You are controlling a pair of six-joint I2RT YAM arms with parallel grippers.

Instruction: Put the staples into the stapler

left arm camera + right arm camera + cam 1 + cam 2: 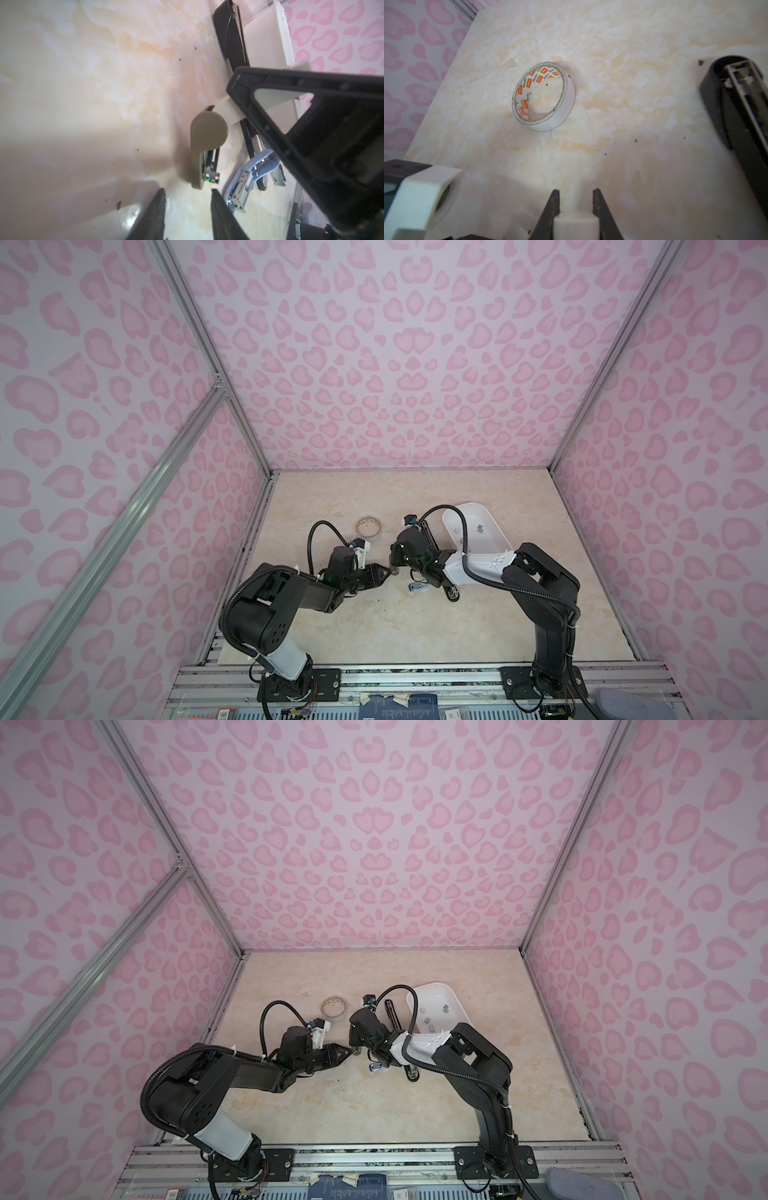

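The left fingers are apart and there is nothing between them. Just in front of their tips lies the end of a tan stapler, with its metal inside showing. I cannot tell if the tips touch it. The right fingers are pressed onto a white bar. In the left wrist view this white bar sticks out from the round end of the tan stapler, and the dark right fingers reach over it from the side. In both top views the two arms meet near the middle of the desk, tip to tip. Next to the tan stapler lies a small blue stapler, open and shiny inside; in a top view the blue stapler sits just under the right arm. A long black stapler lies open on the desk beside the right arm, and it runs toward the back of the desk, where one end shows in a top view. A roll of white tape lies flat on the desk, well apart from the staplers, behind the left arm. The staples are small grey bits inside a white tray at the back right of the desk, behind the right arm. A few of them lie apart from each other on the tray's floor. The walls around the desk are pink with spots.
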